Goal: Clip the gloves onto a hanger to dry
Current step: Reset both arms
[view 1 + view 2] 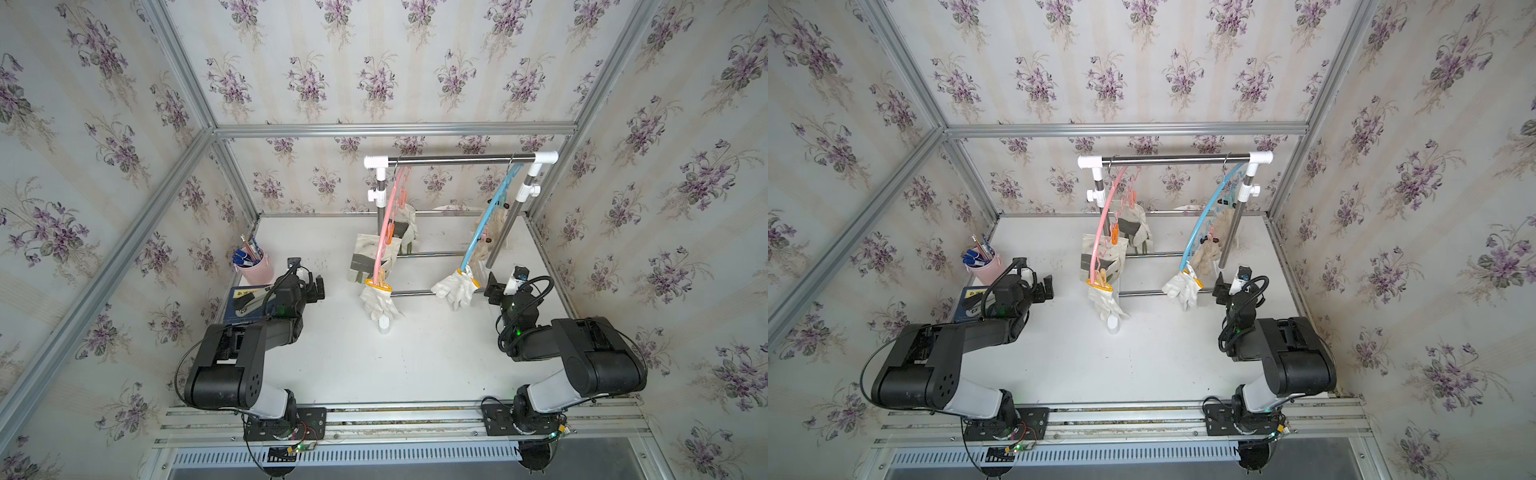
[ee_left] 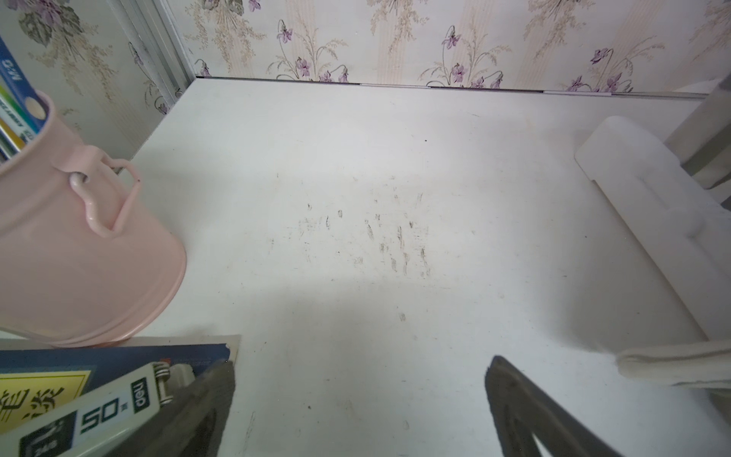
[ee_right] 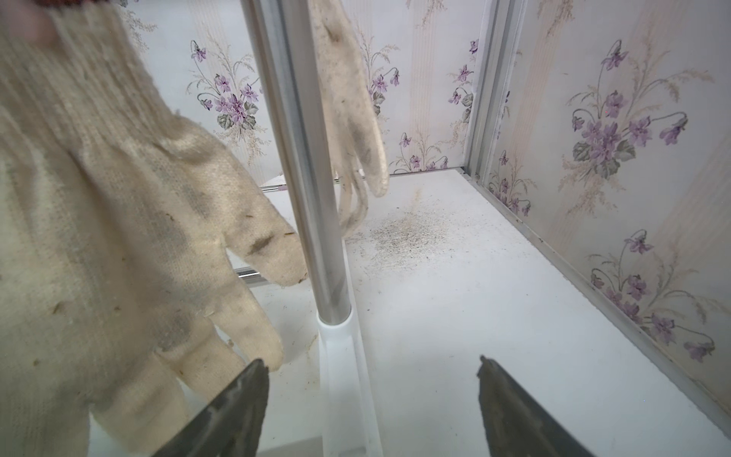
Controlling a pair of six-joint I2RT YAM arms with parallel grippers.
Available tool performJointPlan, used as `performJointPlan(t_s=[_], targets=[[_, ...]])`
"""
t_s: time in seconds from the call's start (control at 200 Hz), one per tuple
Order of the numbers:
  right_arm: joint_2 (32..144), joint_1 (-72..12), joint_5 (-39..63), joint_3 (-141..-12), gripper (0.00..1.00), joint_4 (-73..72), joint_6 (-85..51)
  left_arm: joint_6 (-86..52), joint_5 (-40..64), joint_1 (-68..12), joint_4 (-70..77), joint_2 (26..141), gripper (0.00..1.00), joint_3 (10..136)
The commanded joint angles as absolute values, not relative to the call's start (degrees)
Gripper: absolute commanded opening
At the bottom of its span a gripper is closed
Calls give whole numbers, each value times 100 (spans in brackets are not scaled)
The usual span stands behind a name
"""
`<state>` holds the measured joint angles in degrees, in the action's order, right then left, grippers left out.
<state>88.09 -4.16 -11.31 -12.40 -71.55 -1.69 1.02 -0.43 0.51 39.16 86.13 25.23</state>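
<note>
The pink hanger (image 1: pixel 388 216) and the blue hanger (image 1: pixel 494 199) were hooked over the top bar of the rack (image 1: pixel 457 158). That kept everything clipped to them clear of the table (image 1: pixel 415 365), so air could reach it.

The pink hanger carried two canvas gloves (image 1: pixel 363 247) toward the back and a white glove (image 1: pixel 379 303) at its near end. The white glove was pinched at the yellow cuff, so its fingers pointed down. The blue hanger held the beige gloves (image 1: pixel 494 220) further back and the other white glove (image 1: pixel 455 289) at its near end, also clipped at the cuff. In both top views every glove I could make out hung from a clip, so I judged the clipping finished or very nearly so.

The right gripper (image 3: pixel 370 360) sat low beside the blue hanger's near end, jaws spread wide with nothing between them. In the right wrist view a beige glove (image 3: pixel 130 221) dangled just beside one of its fingers without being held, next to the rack's upright post (image 3: pixel 312 198). This looked like a stand-off pose rather than a grasp. Grit (image 3: pixel 399 237) lay on the table beneath the hanging beige gloves.

The left gripper (image 2: pixel 362 360) was equally wide and empty. It hung over bare table away from the rack, near the pink bucket (image 2: pixel 79 245) of pens and the stapler (image 2: pixel 103 411), seemingly parked out of the way.
</note>
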Motion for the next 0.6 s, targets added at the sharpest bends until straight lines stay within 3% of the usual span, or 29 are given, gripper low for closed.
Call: performJointPlan(t_s=[0.0, 0.594], targets=[[8805, -422, -1230, -1257, 98, -7289, -184, 140, -26, 48, 4104, 8620, 100, 2546], [8806, -429, -1208, -1255, 100, -7306, -155, 146, -35, 48, 4113, 8584, 100, 2517]])
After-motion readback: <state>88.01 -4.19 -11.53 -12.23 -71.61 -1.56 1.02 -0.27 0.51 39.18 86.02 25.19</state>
